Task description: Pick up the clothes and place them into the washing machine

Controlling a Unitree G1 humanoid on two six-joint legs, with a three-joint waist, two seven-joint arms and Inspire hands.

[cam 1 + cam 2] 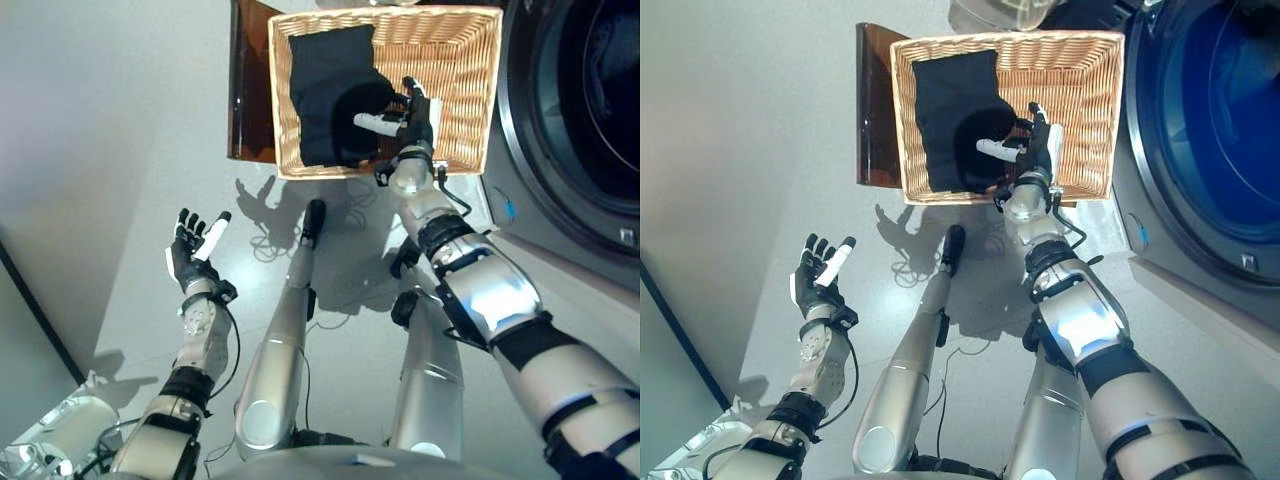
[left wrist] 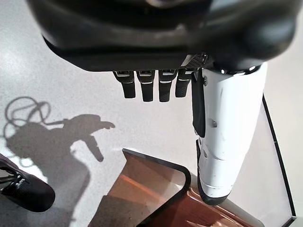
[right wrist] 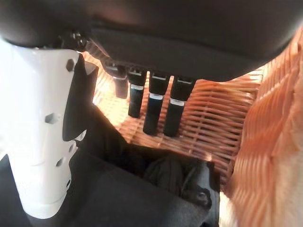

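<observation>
A dark garment [image 1: 330,90] lies bunched in the left half of a wicker basket [image 1: 465,70] on a brown stand ahead. My right hand [image 1: 412,118] hovers inside the basket, just right of the garment, fingers straight and white-covered thumb [image 3: 45,127] spread toward the cloth [image 3: 142,189]; it holds nothing. My left hand [image 1: 192,248] is raised over bare floor at the lower left, open and empty. The washing machine's round door opening [image 1: 590,110] is at the right edge, beside the basket.
A brown stool or stand [image 1: 250,90] juts out from under the basket's left side, also seen as a brown stand [image 2: 156,189] past my left hand. Grey floor [image 1: 110,130] spreads to the left. A dark line [image 1: 30,300] crosses the floor at the far left.
</observation>
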